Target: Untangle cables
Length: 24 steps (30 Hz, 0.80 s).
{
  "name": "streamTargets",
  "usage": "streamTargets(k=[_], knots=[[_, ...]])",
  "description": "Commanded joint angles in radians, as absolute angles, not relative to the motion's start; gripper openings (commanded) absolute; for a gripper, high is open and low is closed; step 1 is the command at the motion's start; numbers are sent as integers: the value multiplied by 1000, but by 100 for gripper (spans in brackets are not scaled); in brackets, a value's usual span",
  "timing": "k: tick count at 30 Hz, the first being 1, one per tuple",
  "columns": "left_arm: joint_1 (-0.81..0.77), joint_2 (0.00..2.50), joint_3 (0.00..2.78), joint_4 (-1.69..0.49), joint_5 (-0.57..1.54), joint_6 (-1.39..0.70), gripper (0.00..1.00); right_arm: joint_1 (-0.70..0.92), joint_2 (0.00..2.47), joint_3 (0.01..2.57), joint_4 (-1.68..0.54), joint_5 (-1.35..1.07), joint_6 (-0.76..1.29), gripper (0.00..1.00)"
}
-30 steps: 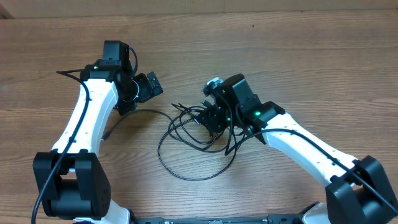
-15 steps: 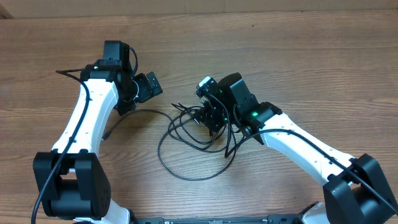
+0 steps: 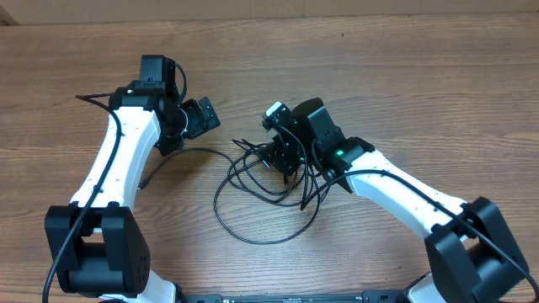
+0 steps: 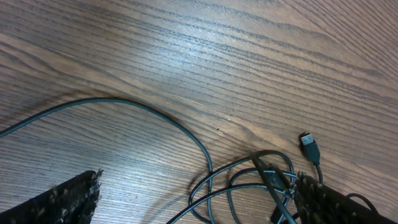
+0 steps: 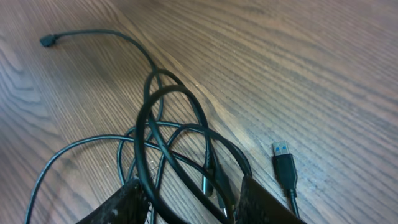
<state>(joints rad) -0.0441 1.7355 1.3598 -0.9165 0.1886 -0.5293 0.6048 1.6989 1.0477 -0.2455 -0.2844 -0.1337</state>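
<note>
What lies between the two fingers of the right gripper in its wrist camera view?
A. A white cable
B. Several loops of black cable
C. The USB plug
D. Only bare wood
B: in the right wrist view, loops of the black cables pass between the fingers of the right gripper, while the USB plug lies on the table outside them.

cables [image 3: 253, 189] on table [image 3: 421, 76], centre, between both arms | left gripper [image 3: 200, 118] far-left of heap, apart | right gripper [image 3: 282, 160] over heap's right part, cable loops between fingers [image 5: 258, 200] | loose plug [image 5: 283, 163] just beside loops
</note>
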Motion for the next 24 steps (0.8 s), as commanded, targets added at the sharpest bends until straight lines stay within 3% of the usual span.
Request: streamTargets(k=[1, 3, 6, 13, 24], knots=[[-44, 1745, 1353, -915, 173, -542, 100, 607, 1723, 1048, -224, -290, -140, 33], [-44, 1745, 1353, -915, 173, -542, 99, 607, 1722, 1049, -204, -290, -139, 13], [-44, 1746, 1353, -915, 173, -542, 100, 607, 1707, 1055, -187, -290, -134, 4], [-44, 1745, 1353, -915, 173, -542, 100, 607, 1586, 1092, -221, -294, -94, 4], [-44, 1745, 1353, -915, 173, -542, 100, 607, 1188, 1104, -220, -294, -99, 4]])
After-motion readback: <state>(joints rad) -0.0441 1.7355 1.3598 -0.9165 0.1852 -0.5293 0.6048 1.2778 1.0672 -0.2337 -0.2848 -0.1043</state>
